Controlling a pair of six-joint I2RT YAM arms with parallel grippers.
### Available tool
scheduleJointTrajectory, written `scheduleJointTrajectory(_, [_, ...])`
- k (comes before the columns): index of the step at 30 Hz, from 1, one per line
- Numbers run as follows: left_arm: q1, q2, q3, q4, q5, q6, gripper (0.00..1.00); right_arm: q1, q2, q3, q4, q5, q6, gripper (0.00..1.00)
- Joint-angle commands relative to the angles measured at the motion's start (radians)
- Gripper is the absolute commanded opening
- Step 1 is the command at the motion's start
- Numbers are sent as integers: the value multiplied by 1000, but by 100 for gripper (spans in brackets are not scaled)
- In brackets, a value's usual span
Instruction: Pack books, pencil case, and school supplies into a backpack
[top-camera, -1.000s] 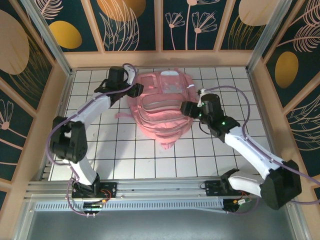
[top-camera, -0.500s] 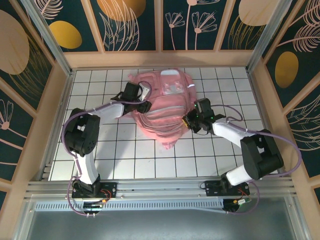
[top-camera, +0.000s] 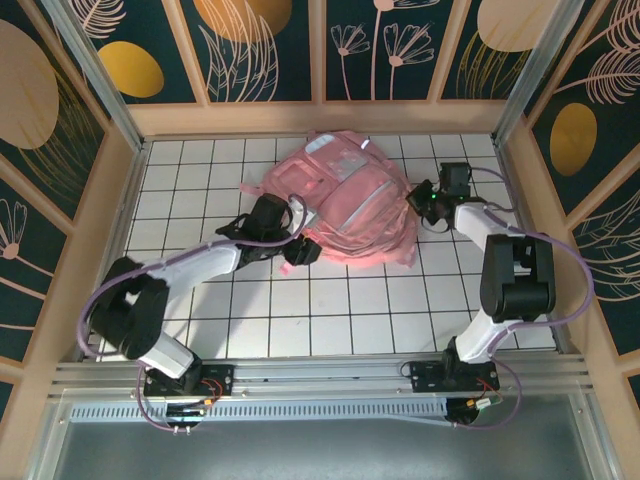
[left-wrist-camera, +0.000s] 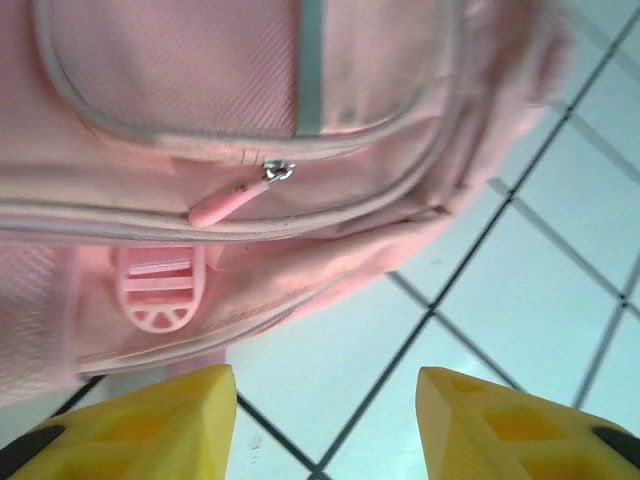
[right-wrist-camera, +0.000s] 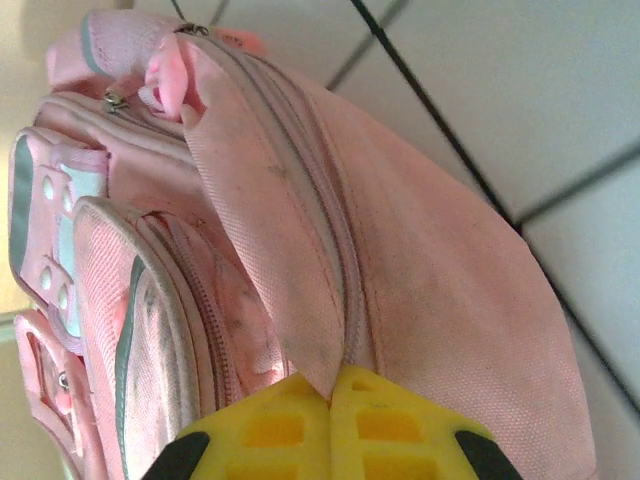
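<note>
The pink backpack (top-camera: 345, 195) lies on the white tiled table, back centre, its front pockets facing up. My right gripper (top-camera: 420, 200) is at the backpack's right edge, shut on a fold of its pink fabric beside a zip seam (right-wrist-camera: 330, 385). My left gripper (top-camera: 292, 248) is at the backpack's near-left edge, open, with bare tile between its yellow fingers (left-wrist-camera: 325, 395). Just ahead of it are the backpack (left-wrist-camera: 250, 120), a pink zip pull (left-wrist-camera: 232, 197) and a pink buckle (left-wrist-camera: 155, 295). The books, the pencil case and the school supplies are out of view.
Wooden walls (top-camera: 320, 118) close the table (top-camera: 330, 310) in at the back and on both sides. A loose pink strap (top-camera: 252, 187) trails off the backpack's left side. White tiles lie bare in front of the backpack.
The backpack has shifted right and turned. My right gripper closed on its fabric and drew back to the right. My left gripper moved nearer along the backpack's left edge, jaws narrowing slightly.
</note>
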Motion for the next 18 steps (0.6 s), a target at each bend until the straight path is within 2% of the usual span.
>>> scheduleJointTrajectory(1, [9,-117,37,-58,44,230,55,-53,38,125,-41,-55,-242,7])
scheduleJointTrajectory(4, [10,-154,34,-36,2,597,59,-64,57,185,-121,-42,-289,24])
scheduleJointTrajectory(5, [10,-145,23,13,-30,678,61,-64,48,189,-135,-17,-289,34])
scheduleJointTrajectory(7, [10,-76,36,74,-92,804,61,-63,17,182,-159,33,-265,43])
scheduleJointTrajectory(12, [10,205,294,-66,-141,1113,61,-63,-73,142,-261,124,-186,46])
scheduleJointTrajectory(14, [9,276,326,-18,-139,1204,62,-64,-113,97,-278,92,-159,46])
scheduleJointTrajectory(16, [10,316,361,-28,-122,1309,63,-63,-147,57,-292,60,-148,46])
scheduleJointTrajectory(18, [9,362,420,-71,-128,1358,63,-64,-179,31,-314,46,-152,46])
